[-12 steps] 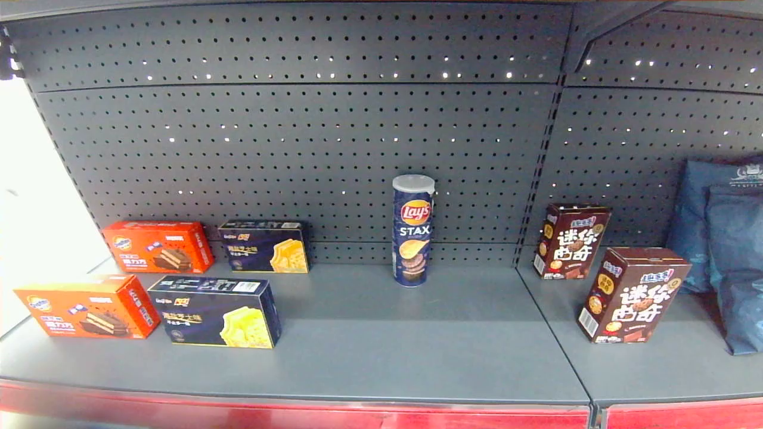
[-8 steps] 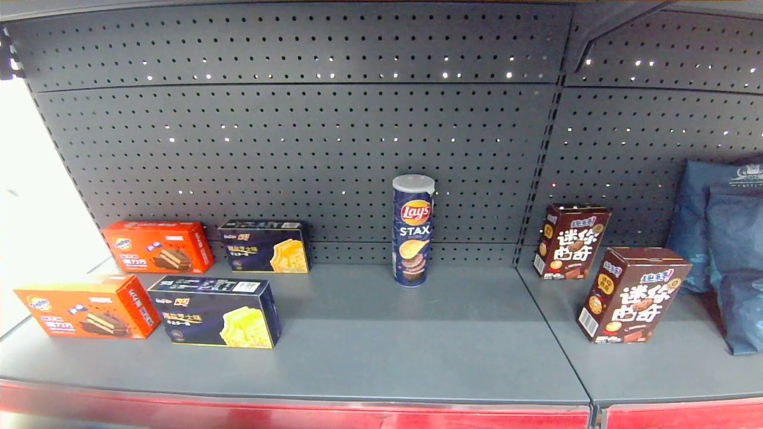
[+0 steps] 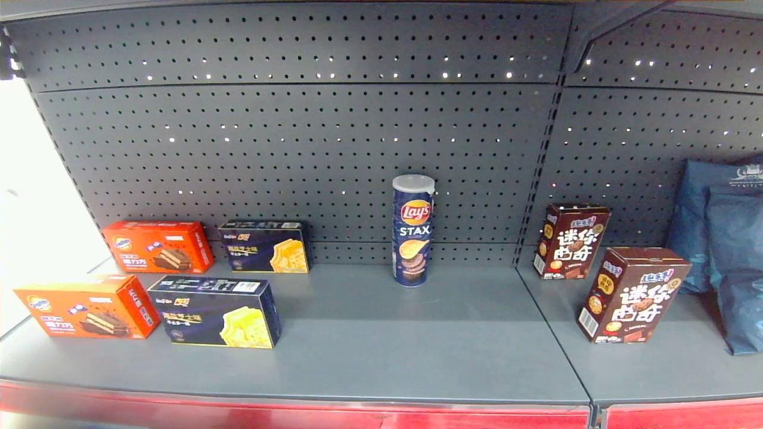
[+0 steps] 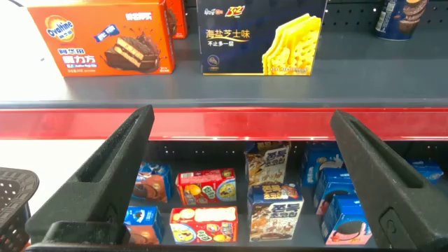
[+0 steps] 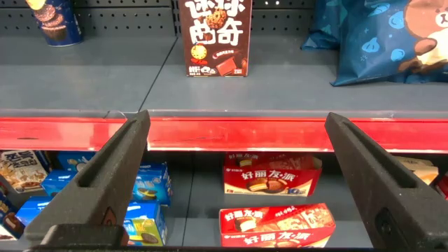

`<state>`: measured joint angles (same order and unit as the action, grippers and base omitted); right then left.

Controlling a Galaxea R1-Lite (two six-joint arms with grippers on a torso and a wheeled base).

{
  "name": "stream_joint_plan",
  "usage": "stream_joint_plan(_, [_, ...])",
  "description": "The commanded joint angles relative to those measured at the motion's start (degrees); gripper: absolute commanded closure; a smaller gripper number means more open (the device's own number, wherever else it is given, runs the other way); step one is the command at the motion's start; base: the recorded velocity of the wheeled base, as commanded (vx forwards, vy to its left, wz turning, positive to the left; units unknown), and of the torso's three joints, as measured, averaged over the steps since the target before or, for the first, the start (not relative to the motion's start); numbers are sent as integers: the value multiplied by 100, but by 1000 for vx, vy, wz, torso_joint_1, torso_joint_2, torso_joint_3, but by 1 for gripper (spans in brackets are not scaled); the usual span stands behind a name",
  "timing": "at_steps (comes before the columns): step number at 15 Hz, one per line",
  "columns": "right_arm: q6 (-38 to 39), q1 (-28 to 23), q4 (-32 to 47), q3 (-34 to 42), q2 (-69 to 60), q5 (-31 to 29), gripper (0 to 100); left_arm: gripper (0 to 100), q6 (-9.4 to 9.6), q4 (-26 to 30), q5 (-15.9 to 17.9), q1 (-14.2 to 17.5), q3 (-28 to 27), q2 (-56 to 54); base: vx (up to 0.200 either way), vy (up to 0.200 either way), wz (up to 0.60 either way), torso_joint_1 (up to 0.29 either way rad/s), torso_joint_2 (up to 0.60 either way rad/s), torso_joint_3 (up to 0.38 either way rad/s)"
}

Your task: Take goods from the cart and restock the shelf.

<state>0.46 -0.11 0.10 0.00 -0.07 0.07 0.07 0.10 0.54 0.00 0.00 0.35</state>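
Observation:
The grey shelf [image 3: 381, 333] carries two orange boxes [image 3: 89, 305], two navy boxes [image 3: 217, 311], an upright chips can [image 3: 412, 230], two brown biscuit boxes [image 3: 632, 294] and blue bags [image 3: 730, 238]. My left gripper [image 4: 241, 175] is open and holds nothing; it hangs in front of the red shelf edge [image 4: 231, 120], below an orange box [image 4: 105, 38] and a navy box [image 4: 262, 38]. My right gripper [image 5: 238, 175] is also open with nothing in it, before the red edge [image 5: 231, 131] under a brown box [image 5: 213, 35].
A lower shelf behind the red edge holds several small snack boxes [image 4: 273, 210] and red boxes [image 5: 273, 175]. A dark mesh basket [image 4: 14, 196] shows at one side of the left wrist view. Bare shelf surface lies in front of the chips can.

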Motion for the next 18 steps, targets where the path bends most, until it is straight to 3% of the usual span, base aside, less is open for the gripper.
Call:
stream_joint_plan(1, [-2, 2, -1, 0, 7, 1, 0, 0, 1, -1, -1, 0, 0, 0, 0, 0, 0, 0, 0, 0])
stream_joint_plan(6, [-2, 2, -1, 0, 7, 1, 0, 0, 1, -1, -10, 0, 0, 9, 0, 0, 0, 0, 0, 0])
stream_joint_plan(18, [-2, 2, -1, 0, 7, -16, 0, 0, -7, -1, -18, 0, 0, 9, 0, 0, 600, 4, 2, 2])
